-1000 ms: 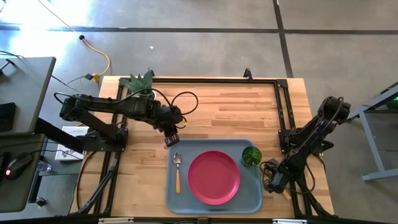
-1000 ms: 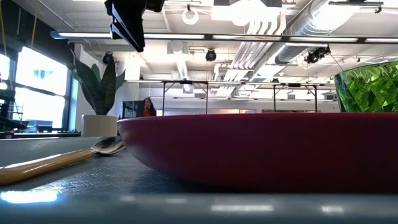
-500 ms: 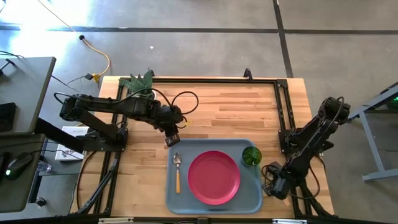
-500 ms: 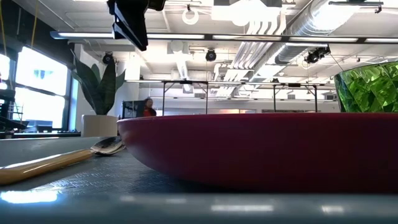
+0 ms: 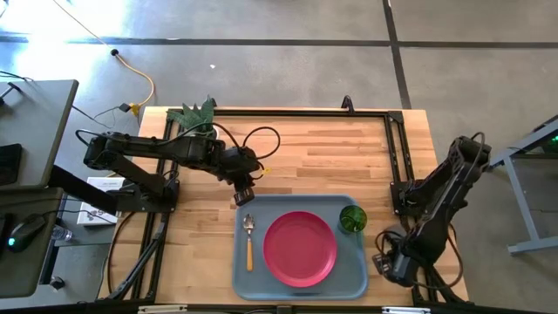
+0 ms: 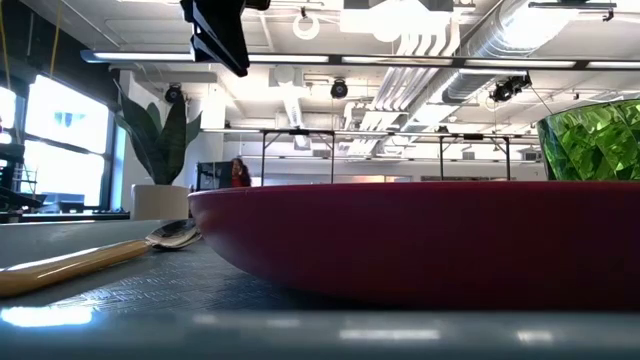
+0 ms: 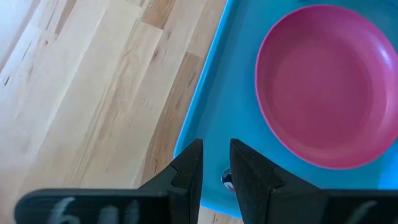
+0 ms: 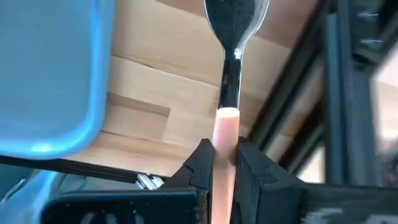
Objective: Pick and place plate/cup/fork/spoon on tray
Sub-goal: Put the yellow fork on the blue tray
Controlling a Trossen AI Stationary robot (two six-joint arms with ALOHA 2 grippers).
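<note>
Since a second ago the right tool (image 8: 221, 163) has risen higher beside the desk's (image 5: 349, 157) right edge, still pinching an orange-handled utensil (image 8: 230, 37). On the tray (image 5: 253, 279) already sit plate (image 5: 300, 249), cup (image 5: 353, 218) and spoon (image 5: 248, 237). Left tool (image 5: 241, 194) hovers near the tray's corner, narrowly parted, empty.

The high view looks straight down on the whole table (image 5: 349, 148). The low view sits just outside the tray (image 6: 150, 290), very near the plate (image 6: 420, 240). Both wrist views look closely down at the tray's edges.
</note>
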